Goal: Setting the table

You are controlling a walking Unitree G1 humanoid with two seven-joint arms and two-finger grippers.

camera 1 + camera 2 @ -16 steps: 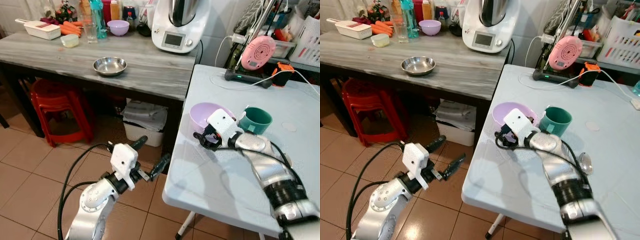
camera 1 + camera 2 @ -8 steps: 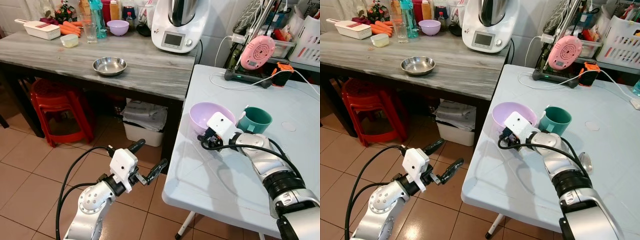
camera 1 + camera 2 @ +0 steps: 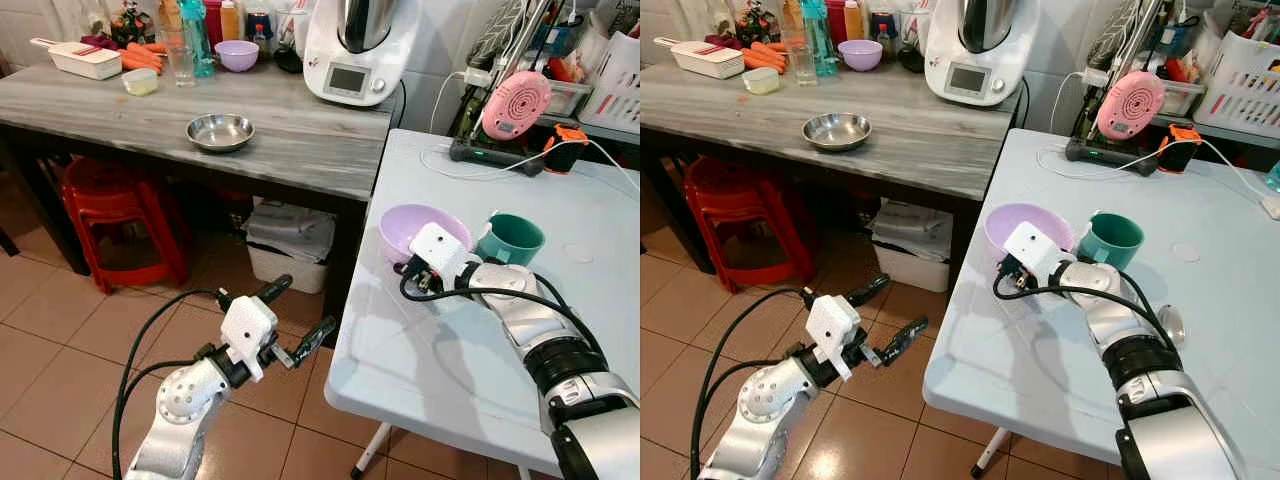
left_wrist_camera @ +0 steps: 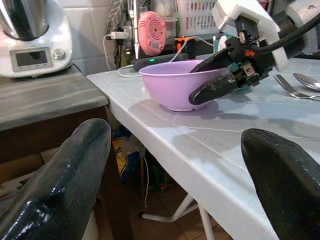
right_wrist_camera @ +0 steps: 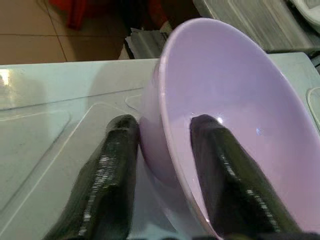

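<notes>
A purple bowl (image 3: 405, 225) stands near the left edge of the pale blue table (image 3: 450, 370), with a green cup (image 3: 510, 240) just to its right. My right gripper (image 3: 408, 272) is partly open around the purple bowl's near rim. In the right wrist view one finger (image 5: 225, 165) is inside the bowl (image 5: 235, 90) and the other finger (image 5: 112, 175) presses its outer wall. My left gripper (image 3: 298, 312) hangs open over the floor, left of the table, with nothing in it. Its wrist view looks at the bowl (image 4: 172, 90).
A spoon (image 3: 1170, 325) lies on the table right of my forearm. A pink device (image 3: 515, 105) and cables sit at the table's back. The grey counter (image 3: 300, 140) on the left bears a steel bowl (image 3: 220, 130) and a white appliance (image 3: 360, 50). Red stools (image 3: 120, 215) stand underneath.
My right gripper has come down a little at the bowl's rim, and the bowl sits about as before. The left arm has shifted only slightly.
</notes>
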